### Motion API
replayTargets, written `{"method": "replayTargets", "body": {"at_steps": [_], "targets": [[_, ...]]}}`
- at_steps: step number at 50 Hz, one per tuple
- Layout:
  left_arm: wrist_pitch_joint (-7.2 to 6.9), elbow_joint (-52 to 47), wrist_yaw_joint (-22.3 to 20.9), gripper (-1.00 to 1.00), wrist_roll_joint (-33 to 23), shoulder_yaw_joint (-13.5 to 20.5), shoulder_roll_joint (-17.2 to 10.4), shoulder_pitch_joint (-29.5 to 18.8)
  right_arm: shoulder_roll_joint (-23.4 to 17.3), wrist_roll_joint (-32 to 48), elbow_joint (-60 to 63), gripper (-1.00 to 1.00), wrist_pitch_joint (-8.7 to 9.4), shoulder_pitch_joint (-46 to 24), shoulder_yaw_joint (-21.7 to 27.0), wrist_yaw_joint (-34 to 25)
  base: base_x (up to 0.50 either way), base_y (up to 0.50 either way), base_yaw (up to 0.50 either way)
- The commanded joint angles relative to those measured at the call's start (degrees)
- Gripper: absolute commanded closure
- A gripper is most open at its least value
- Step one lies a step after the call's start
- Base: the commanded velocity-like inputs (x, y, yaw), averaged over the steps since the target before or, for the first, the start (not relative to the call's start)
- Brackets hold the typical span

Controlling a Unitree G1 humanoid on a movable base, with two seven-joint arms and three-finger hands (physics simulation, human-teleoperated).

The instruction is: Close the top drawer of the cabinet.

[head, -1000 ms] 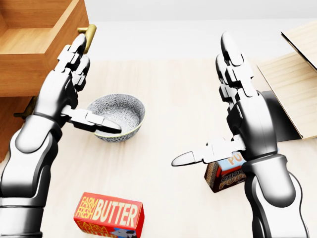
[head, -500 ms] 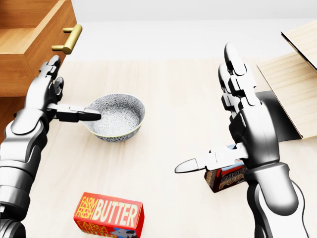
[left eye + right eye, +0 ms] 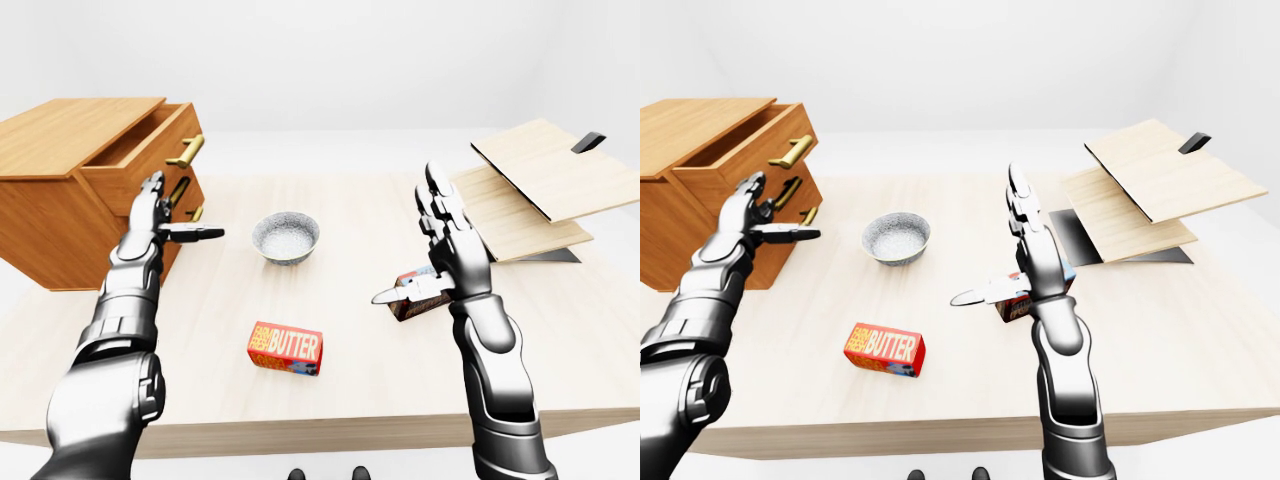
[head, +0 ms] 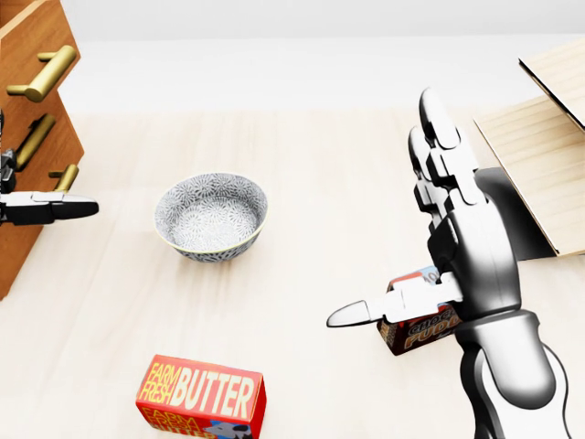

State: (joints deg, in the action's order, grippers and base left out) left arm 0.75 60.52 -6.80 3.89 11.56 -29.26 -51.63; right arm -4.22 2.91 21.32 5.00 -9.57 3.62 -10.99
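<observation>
Leftward goes the cabinet in the head view, drawer front and brass pulls now jammed against the left edge where half a second ago the open drawer filled the corner, while the bowl and butter box sit exactly where they were — so the drawer itself appears to have slid in. Nearest the robot lies the butter box (image 3: 285,348), then the right hand (image 4: 430,265), raised idle over a small dark carton (image 4: 418,325), fingers straight and pressed together, thumb jutting out, gripping nothing. Mid-table sits the patterned bowl (image 3: 286,236). Over on the left, the left hand (image 3: 160,222) stands flat against the cabinet's face, fingers extended upward, thumb sticking out toward the bowl, nothing held. Farther off, the top drawer (image 3: 150,160) of the cabinet (image 3: 50,210) juts out, partly open, its brass handle (image 3: 186,150) just above the fingertips. The push looks only half done: lift the palm onto the drawer front beside the handle, press squarely along the drawer's run, and avoid snagging the pull. Stacked wooden boards (image 3: 535,190) lie far right.
</observation>
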Motion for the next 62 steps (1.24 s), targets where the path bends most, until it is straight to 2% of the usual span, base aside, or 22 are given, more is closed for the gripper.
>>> {"method": "replayTargets", "body": {"at_steps": [1, 3, 8, 10, 19, 21, 28, 34, 36, 42, 46, 51, 55, 62], "targets": [[-1.4, -1.1, 1.4, -1.0, 2.4, 4.5, -8.8, 0.1, 0.3, 0.6, 0.0, -1.0, 0.0, 0.4, -0.4, 0.3, 0.0, 0.0, 0.0], [-1.3, -1.1, 1.4, -1.0, 2.6, 4.4, -9.5, 0.3, 0.2, 0.8, 0.5, -1.0, 0.0, 0.3, -0.4, 0.4, 0.0, 0.0, 0.0], [-2.97, -2.1, 1.0, -1.0, 3.5, 5.3, -12.7, 0.4, 0.2, 0.9, 0.7, -1.0, 0.0, 0.6, -0.3, 0.3, 0.0, 0.0, 0.0], [-3.01, -1.5, 0.9, -1.0, 3.6, 5.5, -13.8, 0.0, 0.3, 0.9, 0.4, -1.0, 0.0, 0.7, -0.2, 0.3, 0.0, 0.0, 0.0], [-1.9, 4.8, 4.2, -1.0, 4.7, 6.5, -18.2, -3.4, 0.3, 1.0, 2.0, -1.0, 0.0, 2.1, -0.1, 0.3, 0.0, 0.0, 0.0], [-0.64, 6.3, 5.1, -1.0, 4.4, 6.6, -19.8, -3.6, 0.3, 1.0, 1.9, -1.0, 0.0, 1.9, 0.0, 0.3, 0.0, 0.0, 0.0], [-0.57, 9.6, 6.6, -1.0, 6.2, 8.1, -25.0, -4.1, 0.4, 1.2, 1.8, -1.0, 0.0, 1.9, -0.1, 0.5, 0.0, 0.0, 0.0], [-1.38, 9.7, 7.1, -1.0, 7.3, 9.2, -30.0, -3.3, 0.4, 1.3, 2.4, -1.0, 0.0, 1.9, -0.1, 0.6, 0.0, 0.0, 0.0], [-2.09, 9.7, 6.8, -1.0, 8.0, 9.9, -32.4, -2.6, 0.5, 1.4, 3.0, -1.0, 0.0, 2.4, -0.3, 0.7, 0.0, 0.0, 0.0], [-3.23, 8.9, 5.9, -1.0, 9.3, 10.4, -36.3, -1.7, 0.7, 1.9, 4.0, -1.0, 0.0, 2.4, -0.9, 0.8, 0.0, 0.0, 0.0], [-3.51, 8.8, 5.4, -1.0, 10.4, 10.9, -37.7, -0.7, 1.0, 2.3, 4.4, -1.0, 0.0, 2.5, -1.5, 0.8, 0.0, 0.0, 0.0], [-3.51, 8.6, 5.2, -1.0, 11.1, 10.8, -38.0, 0.1, 1.1, 2.5, 4.9, -1.0, 0.0, 2.6, -1.8, 0.8, 0.0, 0.0, 0.0], [-3.14, 8.1, 4.8, -1.0, 11.2, 10.5, -37.5, 0.7, 1.3, 2.7, 4.3, -1.0, 0.0, 2.5, -1.9, 0.9, 0.0, 0.0, 0.0], [-3.39, 5.0, 3.5, -1.0, 10.2, 9.5, -36.3, 0.3, 1.3, 2.5, 4.4, -1.0, 0.0, 2.8, -1.7, 0.6, 0.0, 0.0, 0.0]]}}
